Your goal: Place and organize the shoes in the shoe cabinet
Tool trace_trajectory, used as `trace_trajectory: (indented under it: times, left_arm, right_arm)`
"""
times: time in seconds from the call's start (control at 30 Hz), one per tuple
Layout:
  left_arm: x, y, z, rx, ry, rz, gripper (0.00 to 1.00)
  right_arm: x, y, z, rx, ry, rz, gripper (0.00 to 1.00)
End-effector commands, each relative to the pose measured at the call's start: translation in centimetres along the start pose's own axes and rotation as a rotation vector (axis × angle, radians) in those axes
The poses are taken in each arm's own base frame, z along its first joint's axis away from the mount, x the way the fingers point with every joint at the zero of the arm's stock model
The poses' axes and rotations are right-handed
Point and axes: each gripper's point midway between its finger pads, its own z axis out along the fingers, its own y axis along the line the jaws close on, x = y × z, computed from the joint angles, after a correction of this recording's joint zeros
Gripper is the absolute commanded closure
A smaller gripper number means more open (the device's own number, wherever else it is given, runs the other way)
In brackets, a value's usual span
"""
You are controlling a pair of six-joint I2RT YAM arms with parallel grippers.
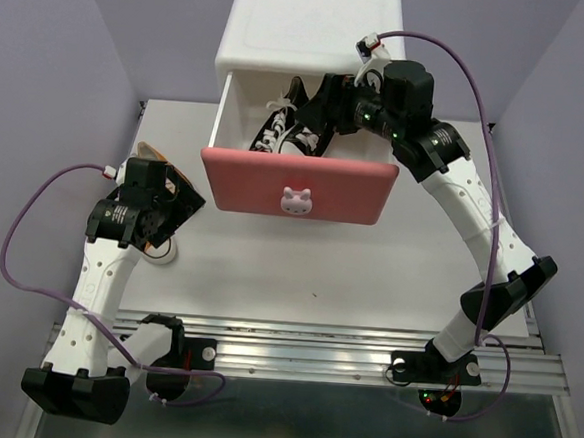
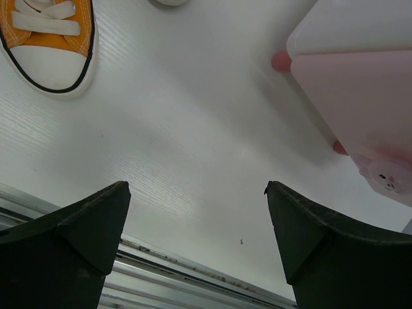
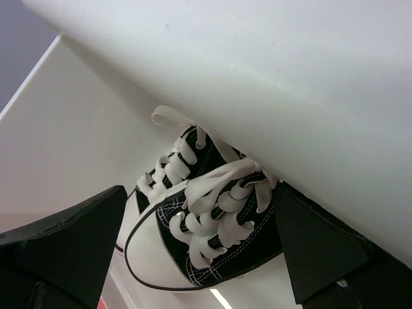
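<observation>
The white shoe cabinet [image 1: 306,20] stands at the back, its deep pink upper drawer [image 1: 274,183] pulled out. Two black sneakers [image 1: 283,130] lie side by side inside it. My right gripper [image 1: 318,109] reaches into the drawer. In the right wrist view it [image 3: 196,225] is open, its fingers straddling the nearer black sneaker [image 3: 212,241], with the second one [image 3: 170,167] behind. My left gripper [image 1: 178,206] hangs open and empty [image 2: 196,219] over the table. An orange sneaker [image 2: 51,38] lies beyond it, and also shows in the top view [image 1: 151,152].
The pale pink lower drawer front [image 2: 360,103] with its bunny knob [image 2: 386,183] is shut, to the right of my left gripper. A white rounded toe [image 1: 161,256] shows under the left arm. A metal rail [image 1: 303,345] runs along the table's near edge.
</observation>
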Motion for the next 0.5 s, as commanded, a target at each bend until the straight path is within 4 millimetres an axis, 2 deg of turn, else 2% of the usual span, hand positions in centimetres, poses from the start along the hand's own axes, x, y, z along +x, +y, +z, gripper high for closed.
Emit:
trace_trajectory:
  times: [0.0, 0.23, 0.4, 0.47]
  left_arm:
    - [-0.5, -0.4, -0.5, 0.038, -0.028, 0.007, 0.01]
    - [-0.8, -1.0, -0.2, 0.044, -0.025, 0.016, 0.01]
    - [-0.7, -1.1, -0.1, 0.05, -0.023, 0.014, 0.01]
    - [-0.6, -1.0, -0.1, 0.046, -0.017, 0.011, 0.01]
  right_arm:
    - [-15.8, 8.6, -10.5, -0.194, -0.556, -0.202, 0.0]
    - [-19.3, 12.9, -12.4, -0.397, -0.694, -0.183, 0.0]
    - [-21.5, 13.1, -12.7, -0.39, -0.79, -0.202, 0.0]
    - [-21.3, 13.0, -11.6, -0.397, -0.778, -0.205, 0.0]
